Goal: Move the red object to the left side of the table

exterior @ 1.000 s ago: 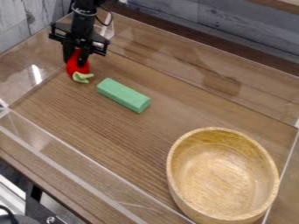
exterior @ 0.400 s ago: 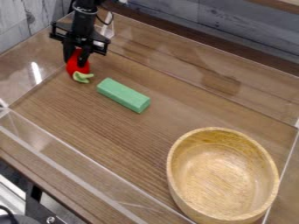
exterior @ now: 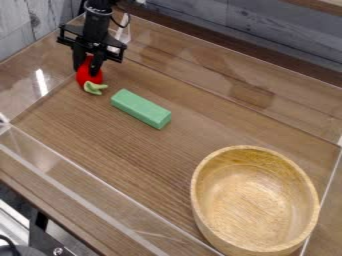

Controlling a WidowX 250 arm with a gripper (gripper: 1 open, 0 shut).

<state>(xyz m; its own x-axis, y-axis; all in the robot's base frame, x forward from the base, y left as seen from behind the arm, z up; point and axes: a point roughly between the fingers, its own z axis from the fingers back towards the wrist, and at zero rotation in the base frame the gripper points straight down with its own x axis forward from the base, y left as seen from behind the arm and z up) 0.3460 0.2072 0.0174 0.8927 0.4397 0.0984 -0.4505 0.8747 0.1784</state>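
Observation:
The red object [exterior: 90, 76], small and glossy with a light-green stem end resting low at its right, sits at the far left of the brown wood-grain table [exterior: 201, 125]. My black gripper [exterior: 90, 66] comes down on it from above and is shut on its upper part. The fingers cover the top of the toy, so only its lower red body and green tip show.
A green rectangular block [exterior: 140, 108] lies just right of the red object. A round light wooden bowl [exterior: 255, 200] stands at the front right. Low clear acrylic walls [exterior: 40, 160] edge the table, one close behind and left of the gripper.

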